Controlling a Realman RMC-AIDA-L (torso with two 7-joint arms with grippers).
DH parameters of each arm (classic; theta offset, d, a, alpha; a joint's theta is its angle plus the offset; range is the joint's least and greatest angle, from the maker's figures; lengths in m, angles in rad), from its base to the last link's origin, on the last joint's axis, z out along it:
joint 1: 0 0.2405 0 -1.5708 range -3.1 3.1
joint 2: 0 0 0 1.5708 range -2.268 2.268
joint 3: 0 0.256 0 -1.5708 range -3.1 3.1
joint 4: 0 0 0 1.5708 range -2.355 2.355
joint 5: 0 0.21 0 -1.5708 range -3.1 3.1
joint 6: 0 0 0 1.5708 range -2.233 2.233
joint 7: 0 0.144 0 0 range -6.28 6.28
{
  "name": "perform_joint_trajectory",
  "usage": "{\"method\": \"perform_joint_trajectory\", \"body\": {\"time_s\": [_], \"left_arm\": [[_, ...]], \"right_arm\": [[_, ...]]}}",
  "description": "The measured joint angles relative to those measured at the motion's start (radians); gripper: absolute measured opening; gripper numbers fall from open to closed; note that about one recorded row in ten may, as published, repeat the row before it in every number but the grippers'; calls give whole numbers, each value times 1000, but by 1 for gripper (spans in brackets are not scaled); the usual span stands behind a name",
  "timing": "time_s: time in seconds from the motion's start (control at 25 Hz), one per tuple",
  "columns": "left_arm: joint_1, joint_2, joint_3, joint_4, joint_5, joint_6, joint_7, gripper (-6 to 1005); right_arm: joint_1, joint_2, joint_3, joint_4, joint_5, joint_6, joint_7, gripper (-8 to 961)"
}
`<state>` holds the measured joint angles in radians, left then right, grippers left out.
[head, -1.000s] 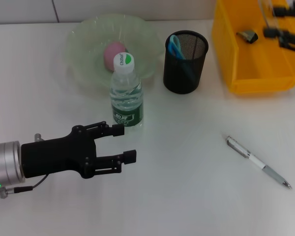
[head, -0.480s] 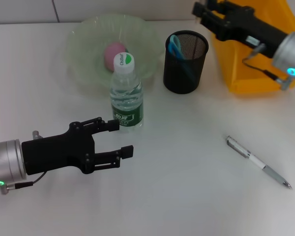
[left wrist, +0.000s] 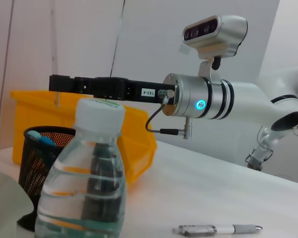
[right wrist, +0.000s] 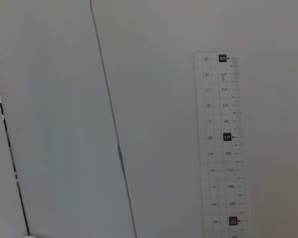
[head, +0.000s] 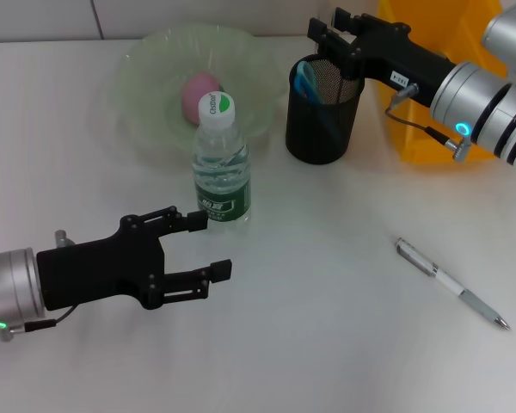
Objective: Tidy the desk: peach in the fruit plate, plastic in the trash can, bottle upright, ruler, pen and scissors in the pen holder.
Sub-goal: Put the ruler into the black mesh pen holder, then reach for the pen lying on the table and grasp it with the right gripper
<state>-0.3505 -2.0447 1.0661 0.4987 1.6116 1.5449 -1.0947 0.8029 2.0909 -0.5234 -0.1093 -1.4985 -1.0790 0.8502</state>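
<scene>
My right gripper (head: 331,28) hovers over the black mesh pen holder (head: 322,116) and is shut on a clear ruler (right wrist: 221,148); the ruler shows in the right wrist view. It also shows in the left wrist view (left wrist: 59,83). Blue scissors handles (head: 307,79) stick out of the holder. The water bottle (head: 222,168) stands upright in front of the green fruit plate (head: 146,60), which holds the pink peach (head: 198,93). My left gripper (head: 217,244) is open and empty, just in front of the bottle. A silver pen (head: 451,286) lies at the right.
A yellow bin (head: 421,129) stands at the back right, behind the right arm. The bottle (left wrist: 84,183) fills the near part of the left wrist view, with the pen (left wrist: 216,229) on the table beyond it.
My right arm has swung left from over the yellow bin to above the pen holder. My left gripper has stayed near the bottle, shifting only slightly.
</scene>
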Motion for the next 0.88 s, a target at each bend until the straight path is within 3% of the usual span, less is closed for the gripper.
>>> {"method": "perform_joint_trajectory", "body": {"time_s": [0.56, 0.8, 0.88], "left_arm": [[11, -3, 0, 2, -4, 0, 9, 802], [12, -6, 0, 4, -1, -2, 9, 802], [13, -6, 0, 4, -1, -2, 9, 802]], "right_arm": [[-43, 0, 1, 10, 21, -57, -117, 379], [-55, 1, 1, 12, 21, -61, -117, 568], [-59, 1, 1, 14, 22, -65, -117, 570]]}}
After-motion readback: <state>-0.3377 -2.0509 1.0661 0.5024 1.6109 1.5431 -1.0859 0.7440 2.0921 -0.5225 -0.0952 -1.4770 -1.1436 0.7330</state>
